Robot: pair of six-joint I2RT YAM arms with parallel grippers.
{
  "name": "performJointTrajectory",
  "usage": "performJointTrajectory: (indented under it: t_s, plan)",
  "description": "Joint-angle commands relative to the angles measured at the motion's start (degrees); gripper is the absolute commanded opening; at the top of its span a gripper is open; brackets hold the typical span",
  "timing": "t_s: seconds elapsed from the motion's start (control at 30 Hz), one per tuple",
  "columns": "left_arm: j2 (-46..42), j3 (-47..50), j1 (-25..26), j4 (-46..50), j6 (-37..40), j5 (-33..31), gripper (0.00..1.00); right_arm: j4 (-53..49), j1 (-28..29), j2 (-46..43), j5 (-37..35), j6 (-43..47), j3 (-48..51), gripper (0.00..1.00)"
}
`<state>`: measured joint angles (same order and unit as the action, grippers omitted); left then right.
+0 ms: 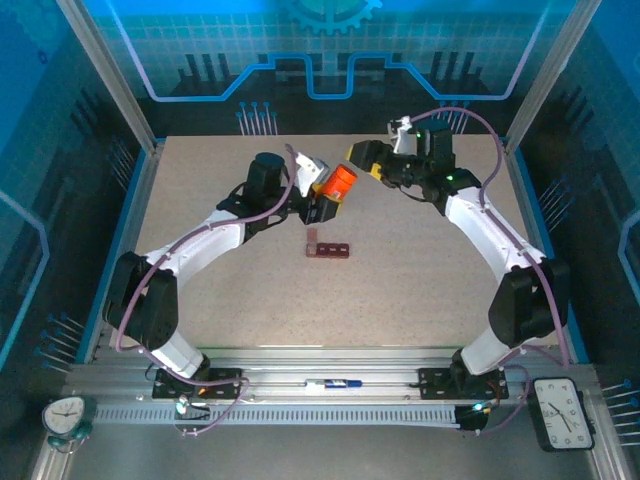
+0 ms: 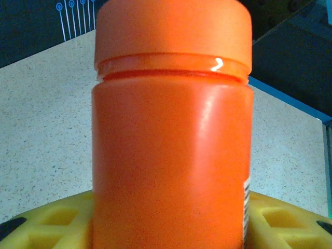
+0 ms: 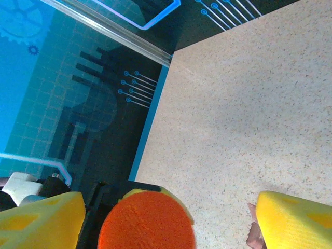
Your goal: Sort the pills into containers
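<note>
No text can be read, even on the orange bottle (image 2: 171, 155)

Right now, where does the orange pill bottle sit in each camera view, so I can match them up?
Top external: orange bottle just above the middle of the picture, held in the left gripper.
Left wrist: bottle upright in mid-frame, very close, cap on top.
Right wrist: bottle at the bottom edge, left of centre, cap seen end-on.
Shared landmark: the speckled beige table.
</note>
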<state>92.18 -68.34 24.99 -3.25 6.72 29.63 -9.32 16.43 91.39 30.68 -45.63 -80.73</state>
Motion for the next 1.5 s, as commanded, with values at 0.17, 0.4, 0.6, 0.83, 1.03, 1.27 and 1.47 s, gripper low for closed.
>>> performJointTrajectory:
  t_s: [0.17, 0.4, 0.6, 0.83, 1.03, 1.27, 1.47]
  plan:
    - [-0.7, -2.8, 0.6, 0.4, 2.7, -1.2, 0.26, -3.8, 3.0, 1.5, -2.6, 0.9, -2.6, 0.84]
    - [-0.3, -3.2, 1.0, 0.5, 2.8, -1.4, 0.26, -4.0, 4.0, 1.9, -1.9, 1.4, -2.1, 0.76]
    - [-0.2, -3.1, 1.0, 0.3, 2.4, -1.5, 0.26, -3.4, 4.4, 1.8, -1.6, 2.3, -1.5, 0.47]
    - [-0.3, -2.5, 0.2, -1.5, -0.6, 1.2, 0.25, 1.0, 2.8, 1.4, 3.1, 9.2, -1.0, 0.38]
    - [-0.8, -1.9, -3.0, -5.8, -9.5, 12.6, 0.26, 9.0, -1.1, 1.0, 16.9, 19.8, 0.9, 0.40]
    - [-0.8, -2.5, -3.5, -5.8, -11.5, 16.7, 0.25, 14.3, -2.6, 0.4, 21.7, 18.6, 2.4, 0.44]
    - [-0.7, -2.7, -3.4, -4.1, -9.1, 12.7, 0.25, 11.7, -3.0, -1.6, 15.5, 13.9, 2.2, 0.82]
